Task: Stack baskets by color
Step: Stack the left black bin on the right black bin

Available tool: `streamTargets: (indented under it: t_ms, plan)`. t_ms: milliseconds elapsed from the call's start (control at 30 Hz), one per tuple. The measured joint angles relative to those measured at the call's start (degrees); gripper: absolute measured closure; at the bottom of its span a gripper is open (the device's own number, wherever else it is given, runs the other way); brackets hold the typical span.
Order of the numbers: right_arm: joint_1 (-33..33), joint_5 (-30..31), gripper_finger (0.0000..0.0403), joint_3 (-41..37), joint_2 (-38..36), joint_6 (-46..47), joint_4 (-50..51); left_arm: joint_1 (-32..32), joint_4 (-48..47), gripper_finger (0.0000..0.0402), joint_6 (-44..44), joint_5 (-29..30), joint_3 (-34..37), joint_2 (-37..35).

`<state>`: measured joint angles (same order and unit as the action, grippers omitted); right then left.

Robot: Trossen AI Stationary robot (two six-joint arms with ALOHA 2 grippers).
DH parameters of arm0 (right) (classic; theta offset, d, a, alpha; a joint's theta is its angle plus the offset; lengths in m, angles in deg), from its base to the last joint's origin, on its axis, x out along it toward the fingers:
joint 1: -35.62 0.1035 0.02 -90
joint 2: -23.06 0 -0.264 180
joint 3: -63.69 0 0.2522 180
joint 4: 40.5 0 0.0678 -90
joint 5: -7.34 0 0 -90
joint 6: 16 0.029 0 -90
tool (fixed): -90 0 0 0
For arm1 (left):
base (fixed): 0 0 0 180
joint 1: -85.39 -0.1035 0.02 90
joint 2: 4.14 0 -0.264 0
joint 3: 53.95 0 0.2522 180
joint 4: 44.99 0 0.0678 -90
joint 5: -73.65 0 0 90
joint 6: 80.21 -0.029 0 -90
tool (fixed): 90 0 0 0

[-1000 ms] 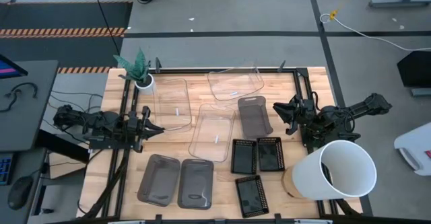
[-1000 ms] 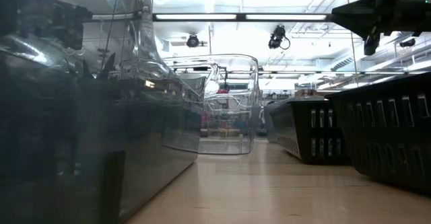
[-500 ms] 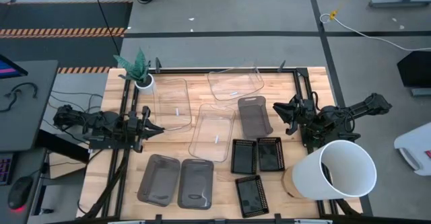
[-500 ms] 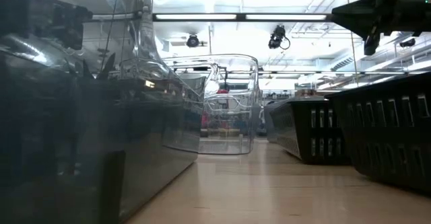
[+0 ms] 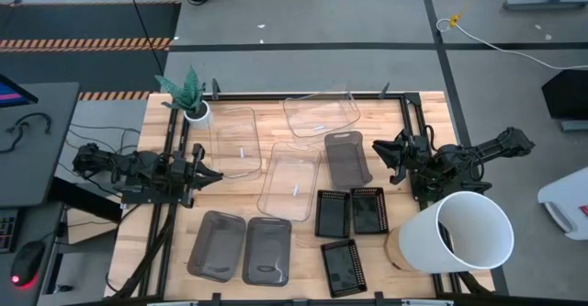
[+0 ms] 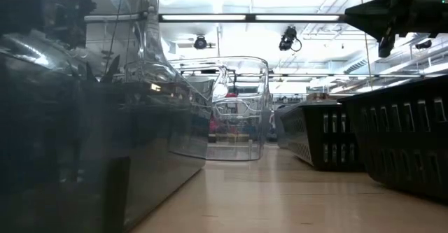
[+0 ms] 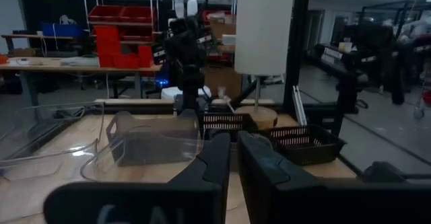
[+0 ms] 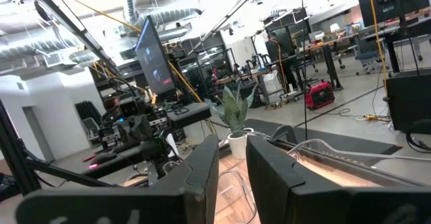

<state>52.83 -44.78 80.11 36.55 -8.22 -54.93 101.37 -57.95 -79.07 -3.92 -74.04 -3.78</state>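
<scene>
The left end effector is hovering at the worktop's left edge, its fingers standing only a narrow slit apart and gripping nothing; compared with a second ago, that arm is sitting very slightly higher, while everything else is lying unchanged. The right end effector is waiting near the right edge, its fingers parted by a small gap and empty.

A big white-shaded lamp is standing upright at the right front corner. Three clear baskets are resting across the back and middle, one just beside the left end effector. Two smoky grey baskets are sitting side by side at the front left, and a third grey basket is lying near the right end effector. Three black mesh baskets are clustering at the front right. A small potted plant is standing at the back left corner.
</scene>
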Motion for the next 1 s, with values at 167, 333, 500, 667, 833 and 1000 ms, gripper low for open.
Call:
streamTargets:
  t_ms: [167,333,500,667,833,1000]
  plan:
    - [0.0,0.01,0.032,0.02,0.02,0.0,0.01,-0.05,5.31,0.0368,1.27,1.91,-0.04,0.0]
    - [-0.02,-0.01,0.0321,0.02,0.01,0.0,-0.01,-0.07,6.28,0.0373,6.43,1.32,-0.04,0.0]
    - [-0.01,0.01,0.032,-0.01,0.0,0.0,0.01,-0.07,7.25,0.0374,15.39,2.84,-0.65,1.19]
    - [0.0,0.01,0.032,-0.01,-0.01,0.0,0.0,0.0,-0.51,0.038,16.56,2.8,-6.13,7.63]
    - [0.0,0.0,0.032,-0.01,0.02,0.0,0.0,0.0,-14.63,0.0373,14.94,3.37,-11.39,15.73]
    - [-0.02,0.0,0.032,-0.01,0.01,0.0,0.0,-0.02,-22.33,0.0341,18.84,4.31,-16.13,24.84]
